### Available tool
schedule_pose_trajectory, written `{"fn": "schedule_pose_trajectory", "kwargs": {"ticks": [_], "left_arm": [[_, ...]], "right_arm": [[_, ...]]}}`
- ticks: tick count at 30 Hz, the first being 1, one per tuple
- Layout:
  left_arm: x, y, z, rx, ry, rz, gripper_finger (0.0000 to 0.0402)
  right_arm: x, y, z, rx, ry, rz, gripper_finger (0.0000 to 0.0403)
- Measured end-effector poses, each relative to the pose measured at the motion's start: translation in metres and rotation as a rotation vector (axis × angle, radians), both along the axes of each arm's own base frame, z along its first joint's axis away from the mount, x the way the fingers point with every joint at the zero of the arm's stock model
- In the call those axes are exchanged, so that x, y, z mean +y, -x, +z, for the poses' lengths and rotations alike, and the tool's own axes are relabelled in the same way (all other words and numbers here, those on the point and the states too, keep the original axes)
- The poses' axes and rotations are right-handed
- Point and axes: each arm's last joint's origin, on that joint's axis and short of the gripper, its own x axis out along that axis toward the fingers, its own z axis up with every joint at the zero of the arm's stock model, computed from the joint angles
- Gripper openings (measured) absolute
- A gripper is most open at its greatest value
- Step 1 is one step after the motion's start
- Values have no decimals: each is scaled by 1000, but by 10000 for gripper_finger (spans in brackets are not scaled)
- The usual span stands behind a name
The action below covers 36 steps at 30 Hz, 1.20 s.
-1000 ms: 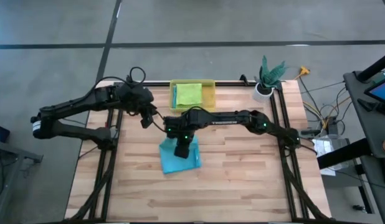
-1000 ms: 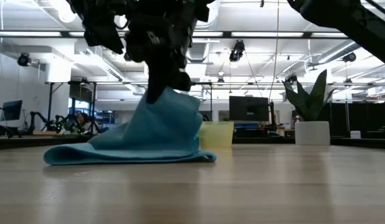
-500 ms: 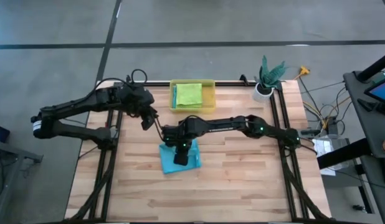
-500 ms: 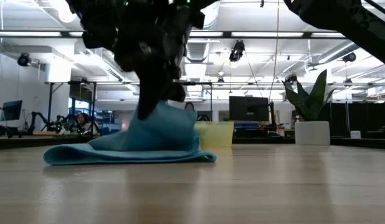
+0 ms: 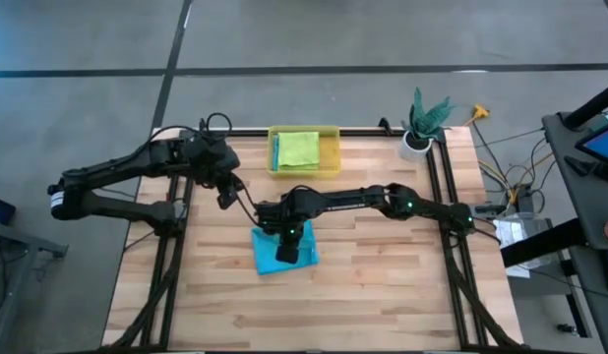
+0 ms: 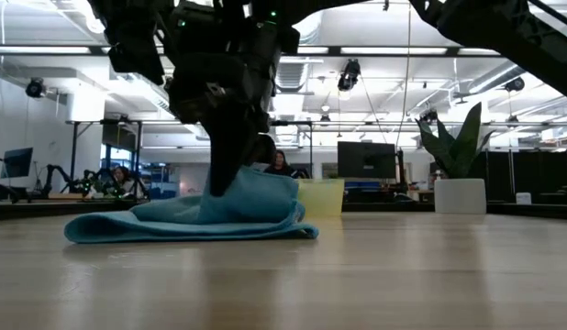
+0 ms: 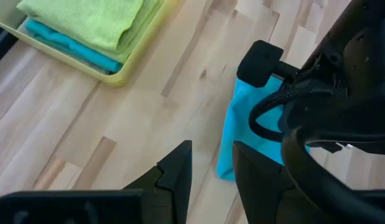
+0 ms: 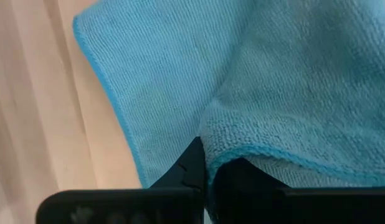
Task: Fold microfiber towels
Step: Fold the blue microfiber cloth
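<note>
Towels are what this job is about, and one teal towel (image 5: 282, 249) lies on the wooden table (image 5: 383, 285) in the overhead picture, near its middle. The right gripper (image 5: 287, 253) reaches across from the right side and sits directly over that cloth. The left gripper (image 5: 226, 193) hangs above bare wood between the cloth and the yellow bin (image 5: 331, 152), which stands at the table's far edge with a lime green towel (image 5: 298, 148) folded inside. A potted plant (image 5: 422, 123) stands at the far right corner.

From table height, the teal towel (image 6: 192, 220) shows as a low layered mound, its top layer drawn up into a ridge where the right gripper (image 6: 224, 179) comes down on it.

Past the left arm's own fingers (image 7: 174, 174), which stand partly apart with nothing between them, the bin (image 7: 133, 62) holds the lime green towel (image 7: 86, 18) stacked on another teal towel (image 7: 71, 46).

Up close from the right wrist, the right gripper (image 8: 205, 171) is clamped tight on a hemmed edge of the teal towel (image 8: 155, 74), one layer doubled over the flat layer beneath.

Judging by this, two cloths are already folded and binned, while this one is mid-fold: the carried edge still needs laying flat and releasing. No grey towel is visible, so how much remains beyond that is unclear.
</note>
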Motion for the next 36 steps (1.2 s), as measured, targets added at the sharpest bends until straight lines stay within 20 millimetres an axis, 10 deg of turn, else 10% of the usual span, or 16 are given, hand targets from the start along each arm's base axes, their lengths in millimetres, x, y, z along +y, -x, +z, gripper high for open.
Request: {"fn": "schedule_pose_trajectory", "kwargs": {"ticks": [19,36], "left_arm": [[1,-2,-2,3,-14,-9,99],[4,-10,-27,43,9,-29,99]], "right_arm": [[2,2,2,36,-62,-60,18],[16,6,7,74,-122,-80,185]]}}
